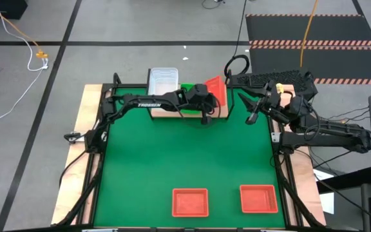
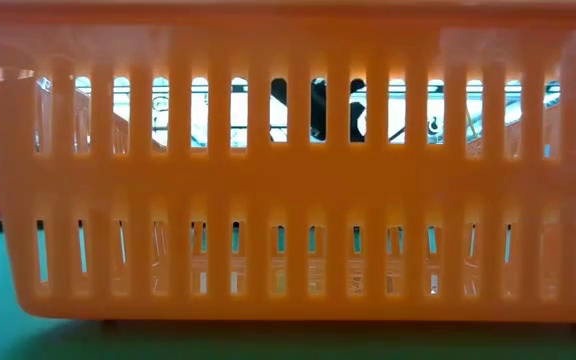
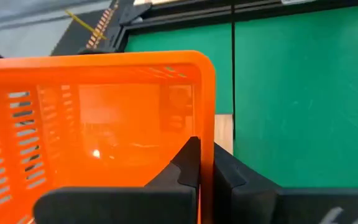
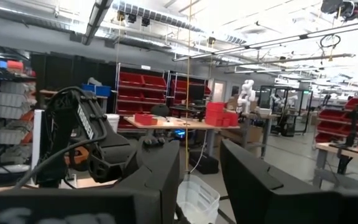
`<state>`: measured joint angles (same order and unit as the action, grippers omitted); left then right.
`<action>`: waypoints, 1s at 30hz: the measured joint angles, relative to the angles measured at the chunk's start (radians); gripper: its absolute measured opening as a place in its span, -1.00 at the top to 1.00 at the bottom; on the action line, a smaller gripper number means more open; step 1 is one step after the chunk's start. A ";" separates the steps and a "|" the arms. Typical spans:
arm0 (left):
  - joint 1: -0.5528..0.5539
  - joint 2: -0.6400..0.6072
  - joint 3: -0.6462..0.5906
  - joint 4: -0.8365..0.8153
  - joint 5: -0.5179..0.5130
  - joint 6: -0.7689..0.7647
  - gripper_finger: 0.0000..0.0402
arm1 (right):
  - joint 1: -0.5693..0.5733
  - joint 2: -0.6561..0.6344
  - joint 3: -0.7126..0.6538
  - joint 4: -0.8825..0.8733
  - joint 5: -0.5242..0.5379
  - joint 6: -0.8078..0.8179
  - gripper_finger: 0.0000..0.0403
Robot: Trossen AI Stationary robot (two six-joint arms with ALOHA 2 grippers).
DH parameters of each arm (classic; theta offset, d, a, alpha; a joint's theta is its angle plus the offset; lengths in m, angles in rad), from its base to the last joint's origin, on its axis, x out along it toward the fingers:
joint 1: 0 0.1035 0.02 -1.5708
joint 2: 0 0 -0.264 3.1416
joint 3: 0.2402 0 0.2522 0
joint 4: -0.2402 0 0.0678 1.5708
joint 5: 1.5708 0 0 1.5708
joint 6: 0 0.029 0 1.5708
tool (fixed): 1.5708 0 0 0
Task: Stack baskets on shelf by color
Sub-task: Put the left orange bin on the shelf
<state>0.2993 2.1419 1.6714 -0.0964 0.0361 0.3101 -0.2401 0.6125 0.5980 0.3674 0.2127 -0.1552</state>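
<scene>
While the right gripper (image 1: 255,111) is parked open and empty, a tilted red basket (image 1: 215,90) is pinched by its rim in the closed left gripper (image 1: 206,111) above the shelf (image 1: 166,113).

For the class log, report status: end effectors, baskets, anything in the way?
Left end effector shut on red-orange basket over shelf. Right end effector open, waiting. Two red-orange baskets remain on mat.

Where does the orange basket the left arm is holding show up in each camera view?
High view: the held orange basket is tilted at the shelf's right end, top centre.
Low view: cannot tell; another orange basket fills the picture.
Left wrist view: fills the left half, rim pinched by the left gripper.
Right wrist view: not in it.
Shared landmark: the green mat, also in the left wrist view.
</scene>
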 joint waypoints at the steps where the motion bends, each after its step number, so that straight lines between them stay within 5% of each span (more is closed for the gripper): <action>1: 0.000 0.000 0.000 -0.007 0.000 -0.007 0.92 | 0.000 0.000 0.000 -0.002 0.000 0.006 0.45; 30: -0.008 -0.001 0.000 0.046 -0.006 -0.025 0.46 | 0.000 0.000 0.000 -0.006 -0.001 -0.027 0.45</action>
<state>0.2910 2.1407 1.6711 -0.0503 0.0299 0.2852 -0.2401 0.6125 0.5980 0.3614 0.2119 -0.1822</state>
